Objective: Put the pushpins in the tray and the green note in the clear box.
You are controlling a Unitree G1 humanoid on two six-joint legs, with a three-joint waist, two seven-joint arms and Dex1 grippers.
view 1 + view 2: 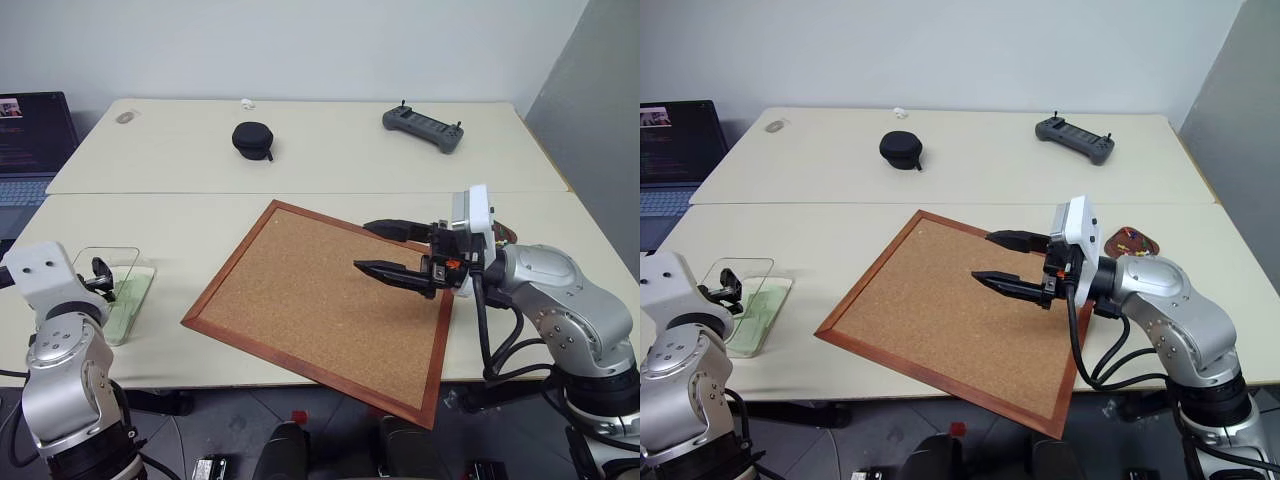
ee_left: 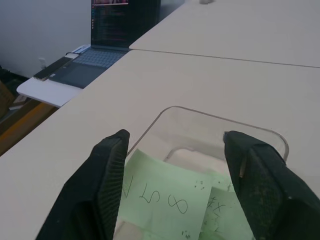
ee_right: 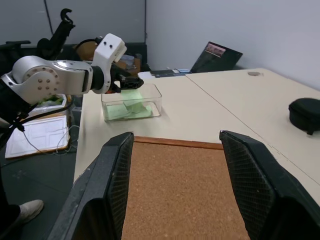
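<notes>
Cork board (image 1: 325,306) takes up the middle of the near table (image 1: 180,225), a big wood-framed slab turned at an angle so one corner points toward twelve o'clock and another hangs off the near edge. Over its three o'clock side hangs the right gripper (image 1: 372,246), level and pointing across toward nine o'clock, its two black fingers spread well apart with nothing between them and nothing touched. Away at the nine o'clock end of the table sits the clear box (image 1: 137,285), close to the near edge, and the left gripper (image 2: 175,175) is right at it, fingers wide, one on each side of the box's opening as seen from its own wrist. Inside the box lies the green note (image 2: 162,197), a pale mint slip with handwriting on it, tilted with one end raised off the bottom and free of both fingers; a second green slip (image 2: 220,212) lies overlapping it beside. Out past the right arm, at about three o'clock, the tray (image 1: 1137,241) sits on the table, a small dark reddish-brown dish, and the pushpins (image 1: 1127,238) show inside it as tiny specks of red, yellow and a darker colour, too small to count. On the far table at twelve o'clock sit a round black case (image 1: 252,139) and a grey handheld controller (image 1: 423,129), well apart from each other, and an open laptop (image 1: 30,140) stands at ten o'clock.
</notes>
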